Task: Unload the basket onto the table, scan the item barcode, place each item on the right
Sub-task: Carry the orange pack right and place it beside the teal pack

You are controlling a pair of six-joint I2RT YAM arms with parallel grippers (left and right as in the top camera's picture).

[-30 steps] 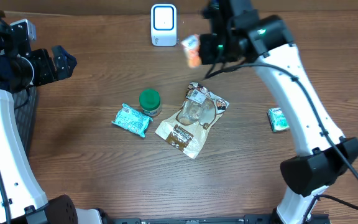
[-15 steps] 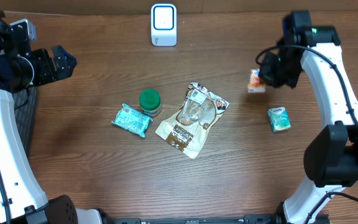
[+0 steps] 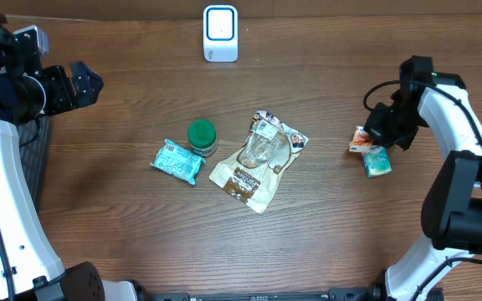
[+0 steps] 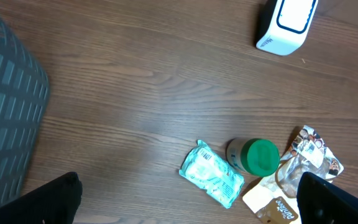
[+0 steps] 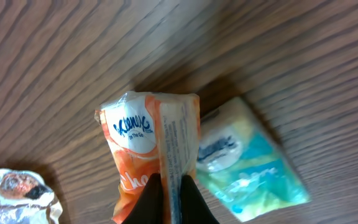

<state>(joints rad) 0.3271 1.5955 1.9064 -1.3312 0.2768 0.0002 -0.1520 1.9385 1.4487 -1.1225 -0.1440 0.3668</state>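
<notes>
My right gripper (image 5: 169,198) pinches the orange packet (image 5: 146,146), jaws pressed onto its seam. The packet has travelled away from the scanner (image 3: 220,33) and now sits just beside the green tissue pack (image 3: 377,161). I judge its scan complete and release next. My left gripper (image 3: 82,81) stands spread and empty.

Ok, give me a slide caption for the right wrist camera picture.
Right gripper pinches an orange tissue pack next to a green tissue pack over the wooden table.
</notes>
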